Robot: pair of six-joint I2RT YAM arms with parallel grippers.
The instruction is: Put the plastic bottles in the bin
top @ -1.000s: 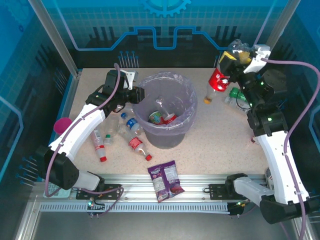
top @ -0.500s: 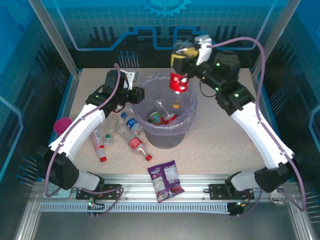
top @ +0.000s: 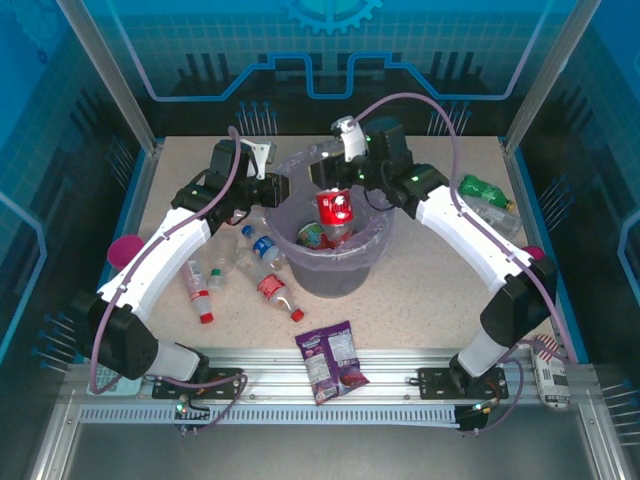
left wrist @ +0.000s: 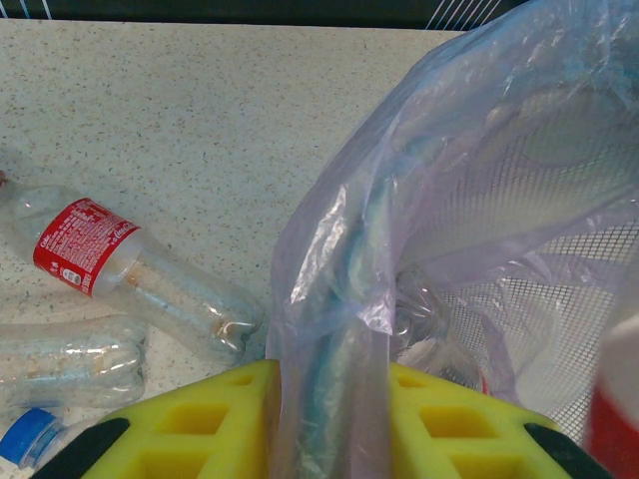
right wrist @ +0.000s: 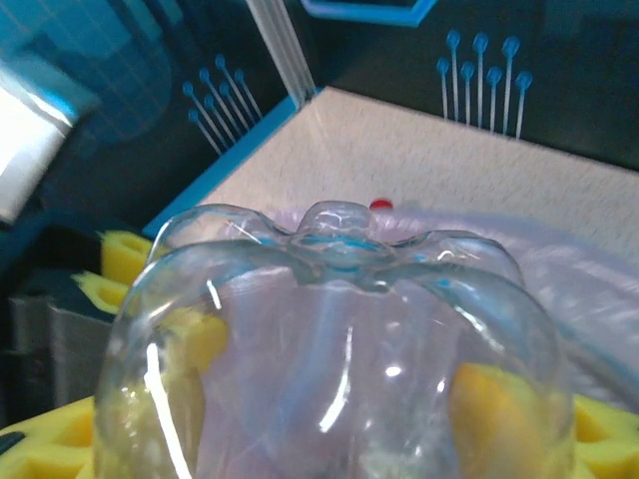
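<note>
Right gripper (right wrist: 334, 429): pads clamped on clear red-labelled bottle (top: 335, 208), hanging over bin (top: 335, 277); left gripper (left wrist: 324, 424): closed on bin's bagged rim; loose bottles (top: 272, 288) on table (top: 430, 290) left of bin; green bottle (top: 484, 189) far right.

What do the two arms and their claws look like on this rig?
Both the left arm and the right arm have white shells between black joints, with a mauve cable looping alongside each. The left claw and right claw carry yellow foam-like pads with square recesses.
</note>
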